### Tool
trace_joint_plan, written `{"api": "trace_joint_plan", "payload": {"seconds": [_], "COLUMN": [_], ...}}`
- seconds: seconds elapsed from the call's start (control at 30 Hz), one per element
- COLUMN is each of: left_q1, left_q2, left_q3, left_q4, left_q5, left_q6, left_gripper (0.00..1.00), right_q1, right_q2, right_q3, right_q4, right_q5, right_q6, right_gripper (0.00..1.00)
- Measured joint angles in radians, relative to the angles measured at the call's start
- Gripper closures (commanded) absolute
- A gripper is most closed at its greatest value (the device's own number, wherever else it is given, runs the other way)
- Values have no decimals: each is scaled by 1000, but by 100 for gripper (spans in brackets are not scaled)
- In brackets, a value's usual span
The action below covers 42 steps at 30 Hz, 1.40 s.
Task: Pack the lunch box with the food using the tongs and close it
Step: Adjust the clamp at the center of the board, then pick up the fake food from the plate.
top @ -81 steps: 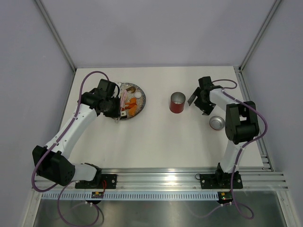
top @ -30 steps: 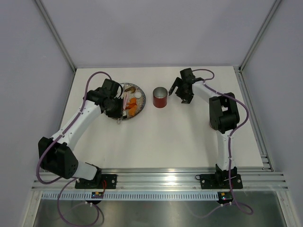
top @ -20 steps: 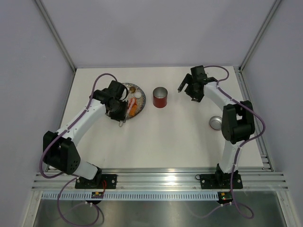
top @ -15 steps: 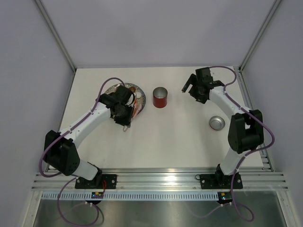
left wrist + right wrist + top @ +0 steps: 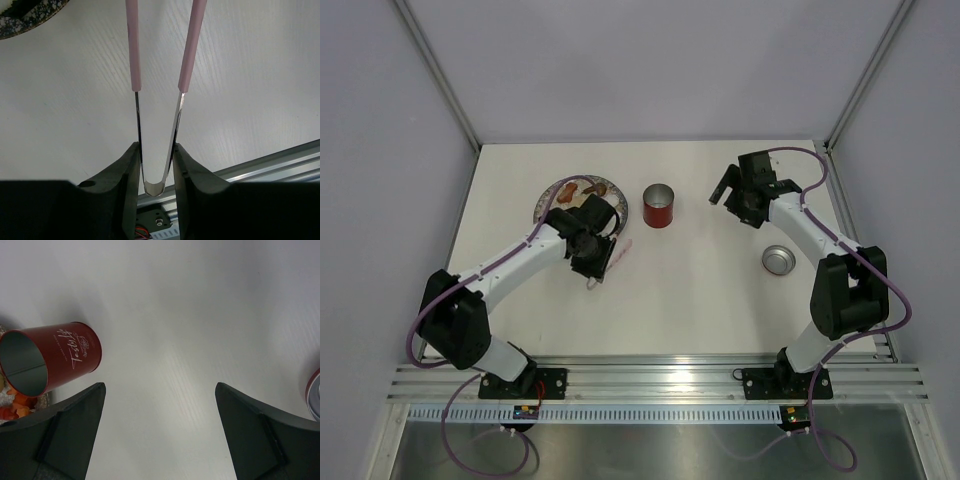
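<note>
Left gripper (image 5: 156,150) is seen in its wrist view clamped on the joined end of the tongs (image 5: 133,50), arms parted over the tabletop (image 5: 240,100); the tips are cropped there. Lunch box (image 5: 658,206) is placed by the top view upright and uncovered at far centre, lid (image 5: 778,260) silver-side up near the right edge. Right gripper (image 5: 157,390) is shown spread wide, nothing held; food (image 5: 15,407) is caught in that view just beyond the box.

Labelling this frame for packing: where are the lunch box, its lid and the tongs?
lunch box (image 5: 75,357), right wrist view, red side wall.
lid (image 5: 778,260), top view, silver underside.
tongs (image 5: 192,50), left wrist view, pink arm.
</note>
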Motion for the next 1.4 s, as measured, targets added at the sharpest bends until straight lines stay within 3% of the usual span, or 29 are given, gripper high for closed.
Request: {"api": "trace_joint_plan", "payload": {"seconds": [0.2, 0.47, 0.67, 1.07, 1.4], "left_q1": [-16, -16, -16, 39, 48], "left_q2": [11, 9, -23, -33, 86], "left_q3": [-14, -15, -3, 196, 313], "left_q4": [13, 22, 14, -72, -123], "left_q5": [0, -8, -24, -131, -217], "left_q6": [-1, -11, -18, -12, -3], "left_gripper": [65, 77, 77, 77, 73], "right_q1": [0, 0, 0, 0, 0], "right_q2": [0, 0, 0, -19, -43], "right_q3": [-23, -27, -27, -29, -51], "right_q4": [3, 3, 3, 0, -1], "right_q5": [-2, -2, -2, 0, 2], "right_q6": [0, 0, 0, -3, -4], "right_gripper": [1, 0, 1, 1, 0]}}
